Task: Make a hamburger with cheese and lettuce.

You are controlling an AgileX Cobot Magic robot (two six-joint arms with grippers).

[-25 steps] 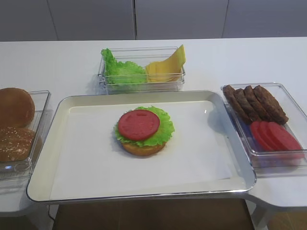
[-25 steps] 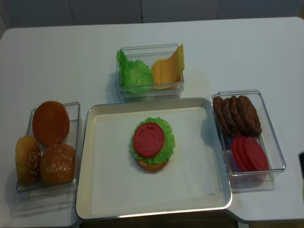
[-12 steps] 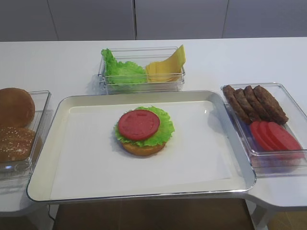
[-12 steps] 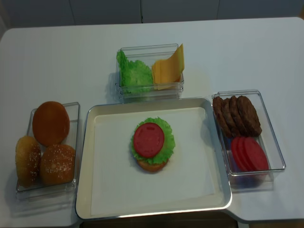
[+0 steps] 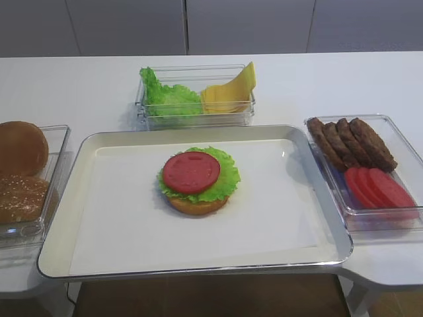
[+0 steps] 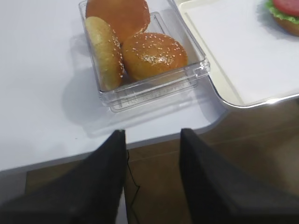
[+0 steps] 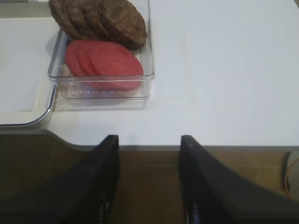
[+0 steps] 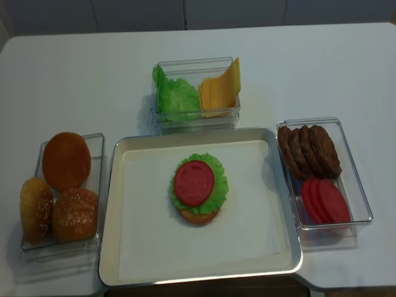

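- The hamburger (image 8: 198,190) sits mid-tray: a bun half, a green leaf wider than the bun, and a red tomato slice (image 8: 193,182) on top.
- The tray (image 8: 111,204) is lined with white paper and lies at the near middle of the white desk (image 8: 80,80).
- Just beyond the tray stands a clear box (image 8: 195,119): lettuce (image 8: 175,96) fills its left part, cheese (image 8: 219,90) its right, one slice sticking up over the rim.
- Right of the tray, a clear box (image 8: 360,192) holds dark patties (image 8: 309,150) at the far end and more tomato slices (image 8: 324,200) at the near end, overlapping.
- Left of the tray, a clear box (image 8: 96,185) holds three buns (image 8: 67,161); two show sesame seeds, one stands on edge.
- In the first high view this bun box is cut off by the left edge.
- The right hand (image 7: 148,142) hangs off the near desk edge, fingers apart, holding nothing.
- The left hand (image 6: 152,135) hangs near the bun box, also parted and empty.
- Neither hand appears in the high views.
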